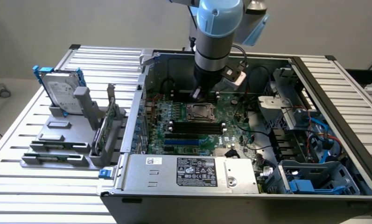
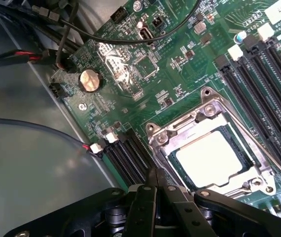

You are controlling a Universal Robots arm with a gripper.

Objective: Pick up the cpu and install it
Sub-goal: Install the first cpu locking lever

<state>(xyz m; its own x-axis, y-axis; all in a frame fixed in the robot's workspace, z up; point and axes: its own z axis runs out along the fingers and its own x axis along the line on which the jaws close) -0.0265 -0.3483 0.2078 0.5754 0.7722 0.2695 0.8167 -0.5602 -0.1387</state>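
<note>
Apparently seated: cpu (image 2: 210, 159) flat inside socket (image 2: 214, 143). Gripper (image 2: 155, 190) fingers closed together, holding nothing, just beside the frame. Worth checking seating is flush at every corner.

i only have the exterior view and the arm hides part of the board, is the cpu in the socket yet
observer: yes. In the wrist view the cpu lies flat inside the socket, pale top up.
operator: is the hand holding anything
observer: no. The hand is shut on nothing, with its tips near the socket's corner and apart from the cpu.
operator: any wires lying across the socket
observer: none across it. The nearest wire ends in a white connector beside the dark slots, off the socket.
</note>
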